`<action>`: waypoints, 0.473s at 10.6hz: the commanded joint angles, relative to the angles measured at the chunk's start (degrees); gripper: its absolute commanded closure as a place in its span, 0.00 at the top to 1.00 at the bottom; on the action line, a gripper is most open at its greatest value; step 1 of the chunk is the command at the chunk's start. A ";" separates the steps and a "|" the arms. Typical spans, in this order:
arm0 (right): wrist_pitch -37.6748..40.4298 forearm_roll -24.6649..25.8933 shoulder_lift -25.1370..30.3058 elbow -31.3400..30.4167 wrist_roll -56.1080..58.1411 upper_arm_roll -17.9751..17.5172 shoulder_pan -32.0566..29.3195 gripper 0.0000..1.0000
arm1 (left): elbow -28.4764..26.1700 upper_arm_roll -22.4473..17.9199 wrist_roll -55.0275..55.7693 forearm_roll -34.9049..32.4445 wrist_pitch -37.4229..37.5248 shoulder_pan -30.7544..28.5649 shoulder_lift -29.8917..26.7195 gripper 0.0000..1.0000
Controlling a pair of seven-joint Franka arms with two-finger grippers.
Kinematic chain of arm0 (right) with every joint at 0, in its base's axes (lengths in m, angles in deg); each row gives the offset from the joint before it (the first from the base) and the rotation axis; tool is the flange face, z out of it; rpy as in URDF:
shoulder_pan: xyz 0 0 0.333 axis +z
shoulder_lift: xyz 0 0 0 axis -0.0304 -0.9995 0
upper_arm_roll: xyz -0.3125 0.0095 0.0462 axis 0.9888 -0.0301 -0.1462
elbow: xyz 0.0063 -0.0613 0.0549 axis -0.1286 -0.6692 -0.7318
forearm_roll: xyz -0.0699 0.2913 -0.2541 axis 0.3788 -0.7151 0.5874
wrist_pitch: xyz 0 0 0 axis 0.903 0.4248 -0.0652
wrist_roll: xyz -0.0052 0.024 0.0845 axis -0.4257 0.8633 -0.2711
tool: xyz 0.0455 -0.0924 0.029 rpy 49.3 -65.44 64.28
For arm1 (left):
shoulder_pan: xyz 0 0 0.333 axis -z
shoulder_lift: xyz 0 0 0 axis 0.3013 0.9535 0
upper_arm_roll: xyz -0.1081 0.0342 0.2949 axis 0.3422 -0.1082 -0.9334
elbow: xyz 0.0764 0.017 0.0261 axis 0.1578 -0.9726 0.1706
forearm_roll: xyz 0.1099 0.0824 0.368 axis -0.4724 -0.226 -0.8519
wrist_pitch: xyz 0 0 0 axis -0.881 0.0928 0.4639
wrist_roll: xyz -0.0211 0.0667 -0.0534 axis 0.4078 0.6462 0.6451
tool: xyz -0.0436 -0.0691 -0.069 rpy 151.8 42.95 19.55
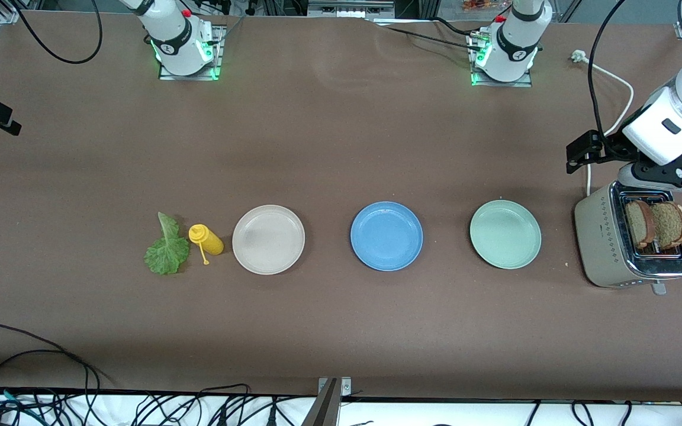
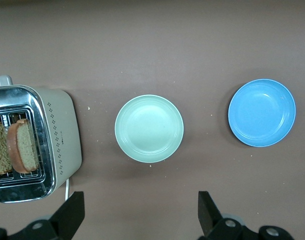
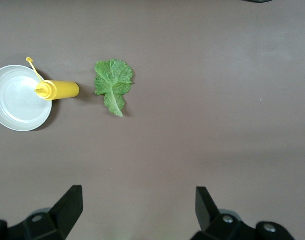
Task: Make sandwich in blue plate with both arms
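Observation:
The blue plate (image 1: pixel 386 236) lies empty at the table's middle and also shows in the left wrist view (image 2: pixel 262 112). Two brown bread slices (image 1: pixel 656 225) stand upright in the toaster (image 1: pixel 604 242) at the left arm's end; they also show in the left wrist view (image 2: pixel 15 147). A green lettuce leaf (image 1: pixel 166 248) lies flat toward the right arm's end and shows in the right wrist view (image 3: pixel 113 84). My left gripper (image 2: pixel 141 202) is open and empty, high over bare table beyond the pale green plate. My right gripper (image 3: pixel 137 200) is open and empty, high over bare table near the lettuce.
A yellow mustard bottle (image 1: pixel 206 239) lies on its side between the lettuce and a beige plate (image 1: pixel 268 239). A pale green plate (image 1: pixel 505 234) sits between the blue plate and the toaster. The toaster's white cord (image 1: pixel 613 77) runs along the table's end.

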 commanded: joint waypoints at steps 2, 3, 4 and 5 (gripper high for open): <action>0.53 -1.66 -0.49 1.44 0.92 0.73 -0.06 1.00 | 0.92 0.19 -0.67 1.19 1.02 -0.39 0.01 1.00; 0.53 -1.66 -0.49 1.44 0.92 0.81 -0.06 1.00 | 0.83 0.11 -0.76 1.19 1.02 -0.48 0.01 1.00; 0.44 -1.66 -0.49 1.53 0.92 1.34 -0.06 1.00 | 0.83 0.11 -0.76 1.19 0.93 -0.48 0.01 1.00; 0.53 -1.75 -0.49 1.53 1.00 1.95 -0.06 1.00 | 0.83 0.19 -0.76 1.19 0.93 -0.48 0.01 1.00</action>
